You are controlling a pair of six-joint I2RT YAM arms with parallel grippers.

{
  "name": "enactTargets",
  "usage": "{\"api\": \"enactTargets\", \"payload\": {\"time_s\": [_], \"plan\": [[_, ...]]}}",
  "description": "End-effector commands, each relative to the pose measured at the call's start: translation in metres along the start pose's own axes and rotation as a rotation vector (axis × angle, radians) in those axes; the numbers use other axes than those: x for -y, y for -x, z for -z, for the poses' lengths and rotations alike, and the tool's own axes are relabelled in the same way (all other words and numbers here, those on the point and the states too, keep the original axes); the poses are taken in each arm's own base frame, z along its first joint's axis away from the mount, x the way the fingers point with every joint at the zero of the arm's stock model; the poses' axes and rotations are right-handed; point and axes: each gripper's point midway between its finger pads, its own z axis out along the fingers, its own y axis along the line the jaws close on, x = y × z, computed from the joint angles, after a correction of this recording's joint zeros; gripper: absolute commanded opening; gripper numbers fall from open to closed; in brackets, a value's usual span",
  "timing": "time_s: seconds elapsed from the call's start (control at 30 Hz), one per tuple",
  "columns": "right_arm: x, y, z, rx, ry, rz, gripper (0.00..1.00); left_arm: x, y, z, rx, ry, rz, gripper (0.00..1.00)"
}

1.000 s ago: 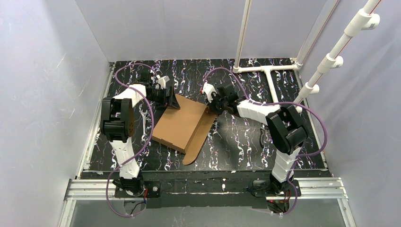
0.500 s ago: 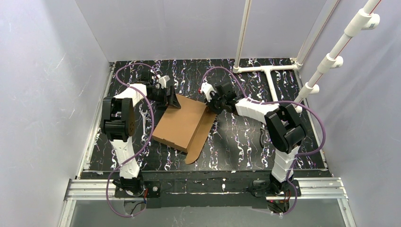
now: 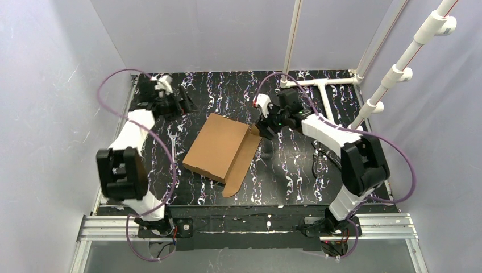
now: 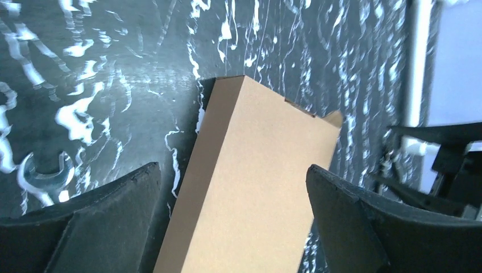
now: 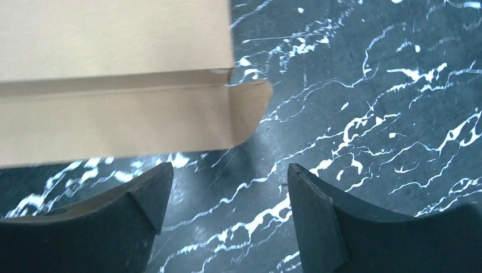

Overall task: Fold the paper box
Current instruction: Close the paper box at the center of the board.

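The paper box (image 3: 219, 147) is a brown cardboard box lying flat in the middle of the table, with one long rounded flap (image 3: 239, 168) spread out along its right side. My left gripper (image 3: 185, 102) stands open at the back left, well apart from the box. In the left wrist view the box (image 4: 256, 187) lies beyond the open left gripper (image 4: 233, 166), untouched. My right gripper (image 3: 266, 128) is open just off the box's far right corner. In the right wrist view the right gripper (image 5: 230, 166) has only bare table between its fingers, and the flap's end (image 5: 244, 108) lies just ahead.
A metal wrench (image 3: 172, 139) lies on the table left of the box, and shows as the wrench (image 4: 42, 176) in the left wrist view. A dark tool (image 3: 318, 156) lies under the right arm. A white pipe frame (image 3: 321, 85) stands at the back right. Grey walls enclose the table.
Both grippers have opened and drawn back from the box's far corners. The left arm has swung out to the back left, the right slightly to the right. The box stays put.
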Motion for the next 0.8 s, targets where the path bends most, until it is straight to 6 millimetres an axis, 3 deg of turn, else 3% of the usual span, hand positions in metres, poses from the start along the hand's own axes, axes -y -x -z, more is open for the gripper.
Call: {"api": "enactTargets", "payload": {"time_s": [0.0, 0.03, 0.1, 0.23, 0.37, 0.5, 0.6, 0.67, 0.77], "plan": [[-0.041, 0.018, 0.044, 0.081, 0.216, 0.159, 0.89, 0.002, -0.003, 0.054, 0.127, -0.105, 0.197, 0.98], [-0.052, 0.015, 0.050, 0.096, 0.271, 0.195, 0.98, 0.004, -0.013, 0.060, 0.122, -0.152, 0.227, 0.98], [-0.073, 0.003, 0.058, 0.108, 0.362, 0.208, 0.98, 0.006, -0.038, 0.069, 0.086, -0.193, 0.257, 0.98], [-0.117, -0.029, 0.069, 0.100, 0.574, 0.158, 0.98, -0.005, -0.096, 0.084, 0.029, -0.111, 0.221, 0.93], [-0.134, -0.032, 0.074, 0.151, 0.643, 0.177, 0.94, -0.025, -0.124, 0.100, 0.073, 0.044, 0.176, 0.80], [-0.135, -0.023, 0.062, 0.176, 0.619, 0.093, 0.63, -0.032, -0.123, 0.104, 0.115, 0.088, 0.166, 0.73], [-0.141, -0.015, 0.043, 0.161, 0.557, 0.048, 0.28, -0.035, -0.120, 0.092, 0.080, 0.071, 0.196, 0.68], [-0.128, -0.008, 0.024, 0.151, 0.449, -0.022, 0.04, -0.036, -0.119, 0.081, 0.045, 0.049, 0.213, 0.63], [-0.108, 0.005, 0.001, 0.162, 0.339, -0.133, 0.01, -0.038, -0.116, 0.066, 0.024, 0.014, 0.257, 0.50]]}}
